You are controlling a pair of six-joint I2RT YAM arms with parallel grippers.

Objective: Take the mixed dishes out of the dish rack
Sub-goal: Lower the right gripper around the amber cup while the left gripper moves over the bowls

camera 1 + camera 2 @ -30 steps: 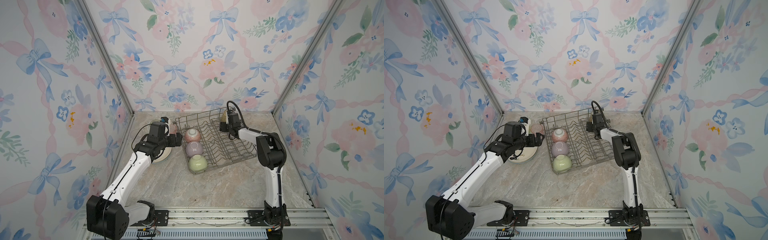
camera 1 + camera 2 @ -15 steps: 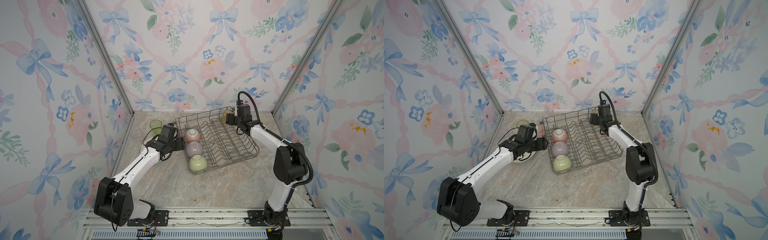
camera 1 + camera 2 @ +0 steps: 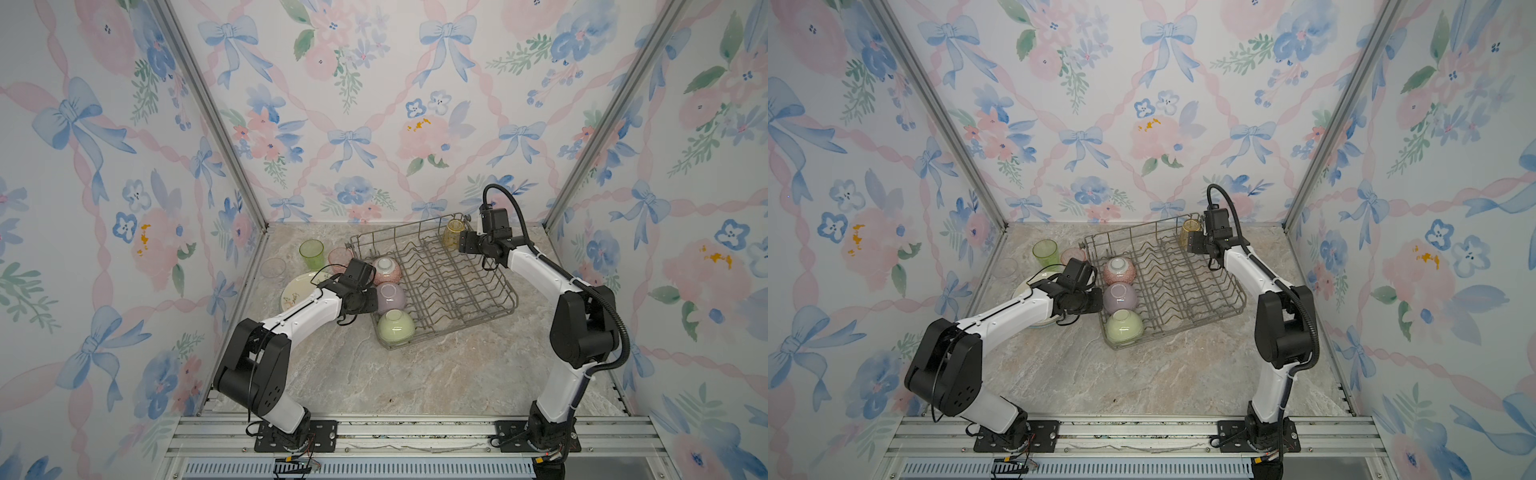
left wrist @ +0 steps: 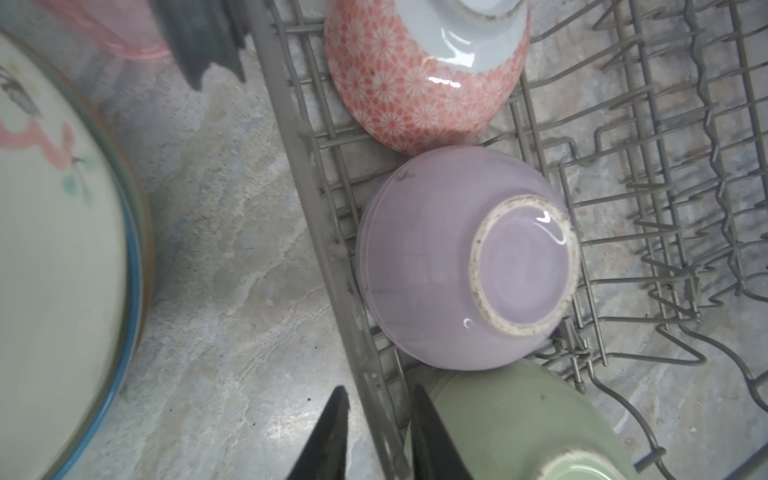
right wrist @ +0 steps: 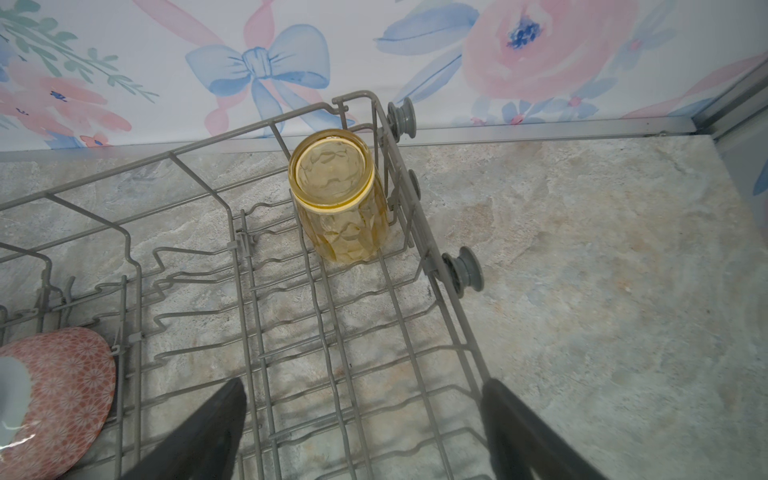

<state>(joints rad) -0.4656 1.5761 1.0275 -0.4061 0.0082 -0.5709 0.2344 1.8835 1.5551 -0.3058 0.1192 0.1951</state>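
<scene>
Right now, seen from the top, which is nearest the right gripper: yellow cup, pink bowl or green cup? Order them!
From the right gripper:
1. yellow cup, right beside it in the rack, far corner.
2. pink bowl, rack's left side.
3. green cup, on the table, left of the rack.

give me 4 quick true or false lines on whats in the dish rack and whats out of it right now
1. The yellow tumbler stands upside down in a corner of the dish rack. True.
2. The lilac bowl sits on the table. False: it lies upside down in the dish rack, between the pink bowl and the green bowl.
3. The right gripper is open. True.
4. The green tumbler is in the dish rack. False: it stands on the table, left of the dish rack.
</scene>
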